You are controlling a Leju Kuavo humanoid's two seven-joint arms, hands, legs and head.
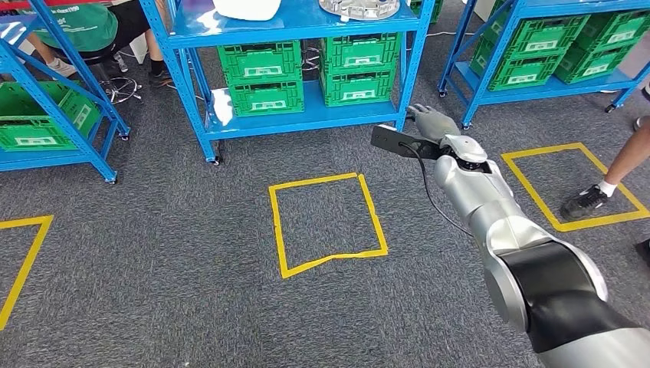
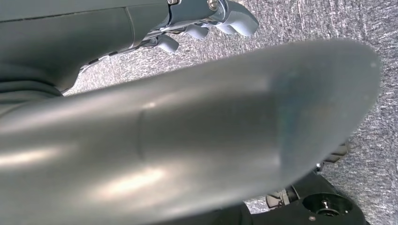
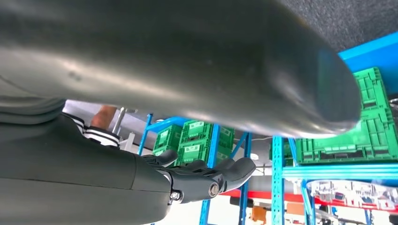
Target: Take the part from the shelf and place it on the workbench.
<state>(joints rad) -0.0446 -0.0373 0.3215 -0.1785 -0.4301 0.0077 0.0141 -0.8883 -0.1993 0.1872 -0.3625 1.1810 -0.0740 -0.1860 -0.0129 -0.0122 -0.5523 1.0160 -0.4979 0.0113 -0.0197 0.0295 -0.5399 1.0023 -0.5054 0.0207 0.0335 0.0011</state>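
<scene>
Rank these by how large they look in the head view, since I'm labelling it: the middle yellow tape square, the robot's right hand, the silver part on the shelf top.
1. Middle yellow tape square, clearly largest.
2. Silver part, cropped by the frame edge and farther away, so its rank is unsure.
3. Right hand, which looks only a little smaller than what shows of the part.

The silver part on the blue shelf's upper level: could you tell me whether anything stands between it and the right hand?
Nothing visible blocks it. The right hand is raised in open air before the blue shelf, below the silver part; only the shelf's front edge lies near that path.
</scene>
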